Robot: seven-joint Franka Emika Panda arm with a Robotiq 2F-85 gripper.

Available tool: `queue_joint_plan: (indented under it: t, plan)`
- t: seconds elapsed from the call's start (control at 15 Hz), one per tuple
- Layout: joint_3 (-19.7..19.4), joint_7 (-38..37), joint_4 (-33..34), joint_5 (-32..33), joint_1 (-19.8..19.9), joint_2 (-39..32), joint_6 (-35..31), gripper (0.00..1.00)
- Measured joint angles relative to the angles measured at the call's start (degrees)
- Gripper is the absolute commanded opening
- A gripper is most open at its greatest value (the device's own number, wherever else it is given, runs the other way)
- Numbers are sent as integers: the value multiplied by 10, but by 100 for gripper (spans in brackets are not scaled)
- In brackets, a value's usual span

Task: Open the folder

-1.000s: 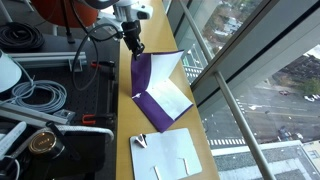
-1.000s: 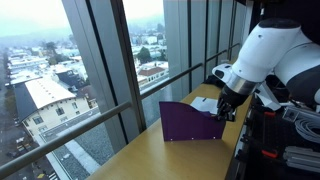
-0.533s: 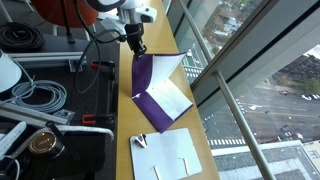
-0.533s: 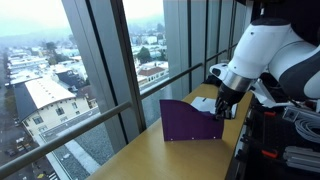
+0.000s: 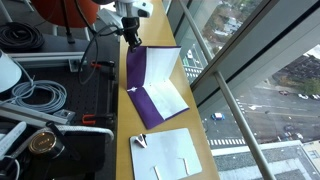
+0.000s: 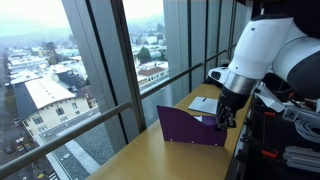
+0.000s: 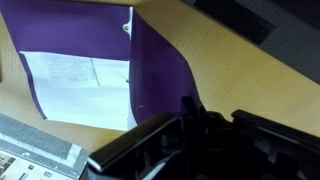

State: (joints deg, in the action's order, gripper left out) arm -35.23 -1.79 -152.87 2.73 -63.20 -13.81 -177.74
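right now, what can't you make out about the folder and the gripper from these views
- Exactly how far the gripper's fingers overlap the folder: too small in both exterior views, and dark and blurred in the wrist view.
- Print on the white sheets: too blurred to read in the wrist view.
- Folder's inside: mostly hidden behind its raised cover in an exterior view.
- Marks on the white card sheet: too small to identify.

In an exterior view the counter (image 5: pixel 198 118) is seen steeply from above; in an exterior view the counter (image 6: pixel 150 160) runs low, lengthwise. Both share the folder (image 5: pixel 160 95). The wrist view is close over it, possibly inverted.
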Motion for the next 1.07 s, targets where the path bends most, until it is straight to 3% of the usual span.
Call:
queue_joint_plan:
  t: [0.53,0.8,1.07]
  plan:
    - [156,18,11,-25,136,-5,2,0]
    - [248,19,33,-16,246,-20,2,0]
    - [316,20,73,-5,344,-51,2,0]
